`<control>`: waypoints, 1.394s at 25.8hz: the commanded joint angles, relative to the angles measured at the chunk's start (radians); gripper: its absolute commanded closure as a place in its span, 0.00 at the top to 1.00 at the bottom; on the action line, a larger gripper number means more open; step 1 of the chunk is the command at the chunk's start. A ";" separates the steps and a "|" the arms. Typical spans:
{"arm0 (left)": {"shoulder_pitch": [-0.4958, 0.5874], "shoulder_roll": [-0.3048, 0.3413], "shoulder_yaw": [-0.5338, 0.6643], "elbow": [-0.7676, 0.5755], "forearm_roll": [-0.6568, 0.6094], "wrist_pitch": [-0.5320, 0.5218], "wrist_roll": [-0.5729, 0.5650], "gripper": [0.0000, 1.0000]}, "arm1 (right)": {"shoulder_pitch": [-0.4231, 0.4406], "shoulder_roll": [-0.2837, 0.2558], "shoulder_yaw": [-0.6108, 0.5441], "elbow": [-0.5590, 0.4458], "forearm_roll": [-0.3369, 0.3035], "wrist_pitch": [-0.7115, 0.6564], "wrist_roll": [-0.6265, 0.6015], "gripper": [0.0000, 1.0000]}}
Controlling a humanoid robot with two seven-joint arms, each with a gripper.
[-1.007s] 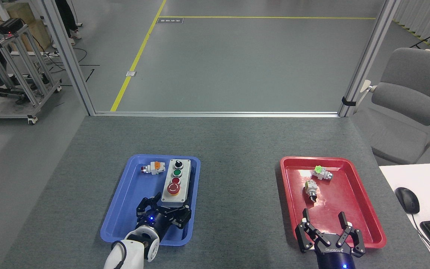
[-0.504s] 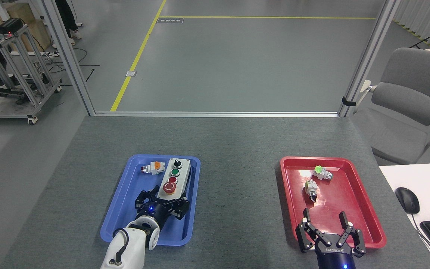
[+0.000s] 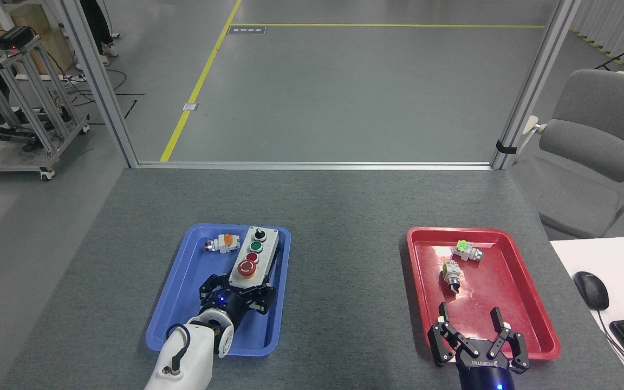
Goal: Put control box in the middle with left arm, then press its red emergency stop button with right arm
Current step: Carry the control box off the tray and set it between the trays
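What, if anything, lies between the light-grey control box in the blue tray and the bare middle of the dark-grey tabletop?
Only the blue tray's raised right rim; the control box must clear it. Beyond, the dark-grey tabletop lies bare up to the red tray.

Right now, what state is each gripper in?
Left gripper: shut on the control box, near end, over the blue tray.
Right gripper: open, empty, at the red tray.

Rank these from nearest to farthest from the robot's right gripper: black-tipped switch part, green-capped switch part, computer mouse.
From the right gripper, head view:
1. Black-tipped switch part, in the red tray, just ahead.
2. Green-capped switch part, farther back in that tray.
3. Computer mouse, off right on the white desk.
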 commanded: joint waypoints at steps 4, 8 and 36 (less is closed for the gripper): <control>-0.023 0.011 -0.001 0.023 0.002 0.001 -0.002 0.00 | 0.000 -0.002 0.000 0.001 0.000 0.002 0.003 0.95; -0.010 0.018 0.012 -0.056 0.011 -0.006 0.009 0.00 | 0.000 -0.002 0.000 0.001 0.000 0.002 0.003 0.95; 0.156 -0.108 -0.514 -0.461 0.119 0.095 -0.141 0.00 | 0.000 0.002 0.000 0.001 0.000 0.002 0.003 0.95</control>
